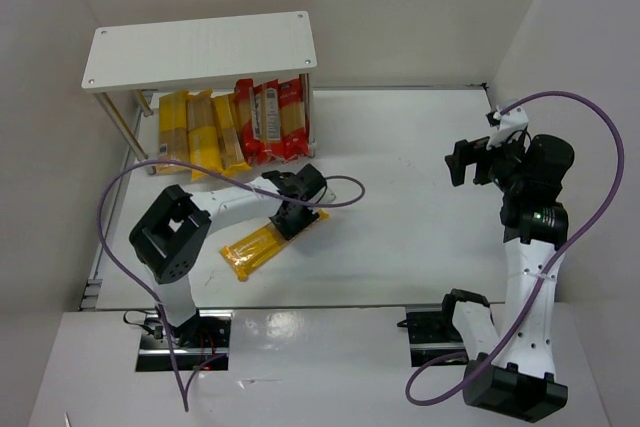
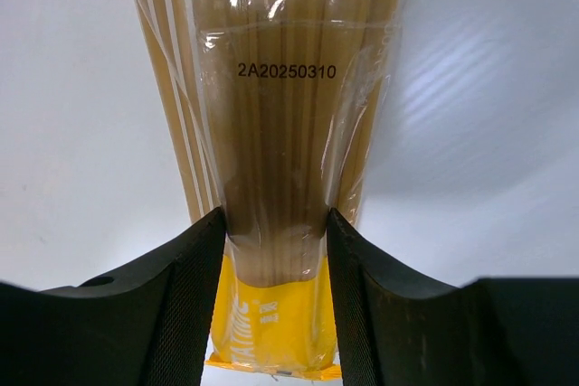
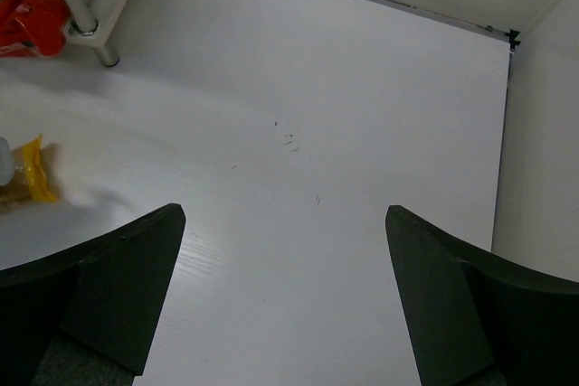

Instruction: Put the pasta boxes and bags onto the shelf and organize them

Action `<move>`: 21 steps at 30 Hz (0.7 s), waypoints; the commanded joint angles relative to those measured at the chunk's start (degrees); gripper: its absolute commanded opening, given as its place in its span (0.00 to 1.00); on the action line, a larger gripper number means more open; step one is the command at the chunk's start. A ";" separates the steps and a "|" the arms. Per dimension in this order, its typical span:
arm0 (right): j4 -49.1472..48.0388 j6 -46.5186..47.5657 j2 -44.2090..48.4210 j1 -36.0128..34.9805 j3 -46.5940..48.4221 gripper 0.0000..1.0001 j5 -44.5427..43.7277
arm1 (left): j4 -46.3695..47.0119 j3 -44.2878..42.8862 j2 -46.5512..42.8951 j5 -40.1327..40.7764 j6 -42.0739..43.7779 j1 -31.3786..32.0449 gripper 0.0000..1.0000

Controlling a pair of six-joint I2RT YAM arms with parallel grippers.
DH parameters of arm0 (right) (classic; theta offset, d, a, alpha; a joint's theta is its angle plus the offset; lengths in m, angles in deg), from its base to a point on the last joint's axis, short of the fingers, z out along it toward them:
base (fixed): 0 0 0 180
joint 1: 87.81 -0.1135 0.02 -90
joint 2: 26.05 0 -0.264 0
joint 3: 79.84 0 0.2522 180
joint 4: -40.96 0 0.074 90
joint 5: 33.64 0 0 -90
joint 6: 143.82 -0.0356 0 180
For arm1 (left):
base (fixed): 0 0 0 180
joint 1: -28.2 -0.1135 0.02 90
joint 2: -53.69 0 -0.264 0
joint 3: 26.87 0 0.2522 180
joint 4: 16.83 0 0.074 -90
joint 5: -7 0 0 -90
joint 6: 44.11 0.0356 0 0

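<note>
My L gripper clamped one yellow bag on bench, approx 5 o'clock from shelf; R gripper hung open, empty.

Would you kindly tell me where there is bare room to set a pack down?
Free: the table between the held pack and the right gripper, and the shelf top. Crowded: under the shelf, where yellow packs and red packs lie together.

White tbl, plain white walls L/R/back, even light, soft shadows.
</note>
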 commanded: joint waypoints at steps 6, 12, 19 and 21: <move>0.97 1.38 1.69 -0.12 2.18 1.00 -1.53 | 5.28 -9.15 7.42 -2.31 3.53 4.66 0.53; 0.97 1.38 2.22 -0.65 1.13 1.00 -2.58 | 8.45 -15.65 8.05 -1.52 4.59 5.18 0.59; 0.97 1.91 3.97 -1.70 0.08 1.00 -3.64 | 8.70 -7.95 -7.75 -2.04 3.89 5.18 0.99; 0.97 1.30 4.50 -1.70 0.07 1.00 -3.64 | 9.49 -2.94 -13.28 -3.35 3.89 4.66 1.00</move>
